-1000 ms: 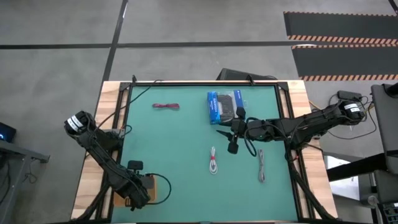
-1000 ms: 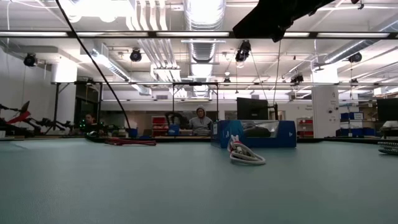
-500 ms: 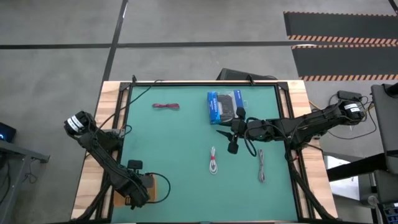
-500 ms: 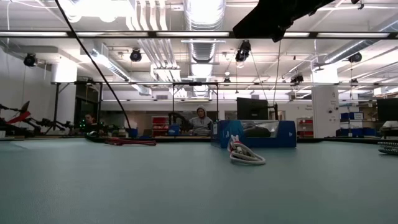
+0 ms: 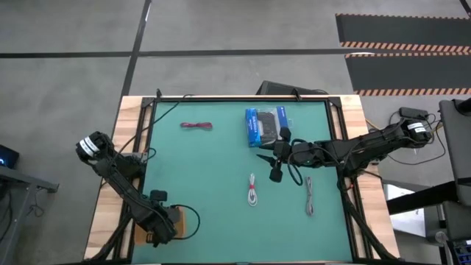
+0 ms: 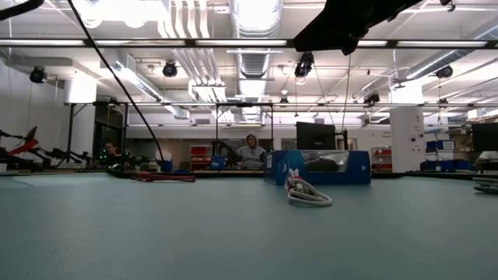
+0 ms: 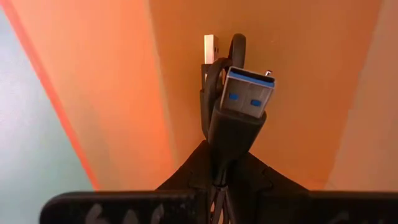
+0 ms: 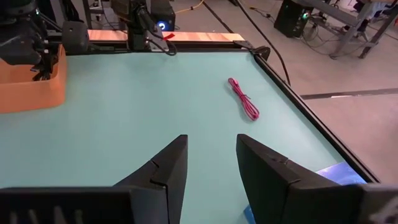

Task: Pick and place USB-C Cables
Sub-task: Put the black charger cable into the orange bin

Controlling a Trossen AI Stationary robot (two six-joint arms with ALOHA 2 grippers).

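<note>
matt green tabletop (image 5: pixel 213 177) with a bare wood border; smooth orange plastic bin (image 8: pixel 31 87); glossy blue box (image 5: pixel 266 125).

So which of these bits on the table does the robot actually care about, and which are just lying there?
Part of the job:
- red cable
- white cable
- grey cable
- black cable, held by the left gripper over the orange bin

Just lying about:
- blue-and-black box

The right gripper hangs open mid-table.

Industrial robotics lab, exposed ceiling ducts (image 6: pixel 253 19) and strip lights, concrete floor (image 5: pixel 66 81) with hazard-striped mats (image 5: pixel 401 44), green tabletop (image 5: pixel 221 158), people at workstations behind
</note>
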